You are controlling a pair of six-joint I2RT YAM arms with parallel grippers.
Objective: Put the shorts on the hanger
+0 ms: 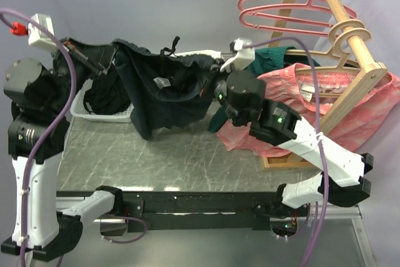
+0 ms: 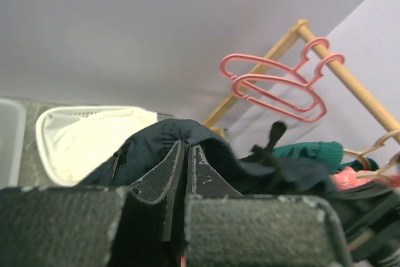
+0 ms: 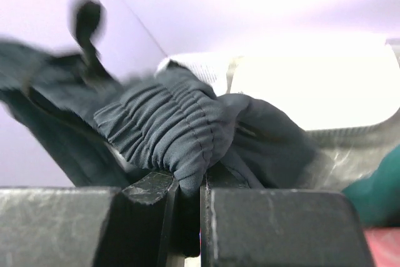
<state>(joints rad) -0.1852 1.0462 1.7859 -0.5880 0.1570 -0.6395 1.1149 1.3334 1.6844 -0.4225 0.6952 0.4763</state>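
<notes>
The dark navy shorts (image 1: 162,85) hang stretched above the table between my two grippers. My left gripper (image 1: 111,60) is shut on their left end; in the left wrist view its fingertips (image 2: 185,145) pinch a fold of the fabric (image 2: 156,139). My right gripper (image 1: 215,89) is shut on the right end, and the gathered elastic waistband (image 3: 169,129) bulges out of its jaws (image 3: 187,182). The pink hanger (image 1: 281,7) hangs with a second one like it on the wooden rail at the back right, also in the left wrist view (image 2: 275,85), apart from the shorts.
A white basket (image 1: 84,112) of dark clothes stands at the back left, under the shorts' left end. A wooden rack (image 1: 350,48) at the right carries pale wooden hangers (image 1: 340,39), a pink garment (image 1: 294,92) and a teal one (image 1: 269,60).
</notes>
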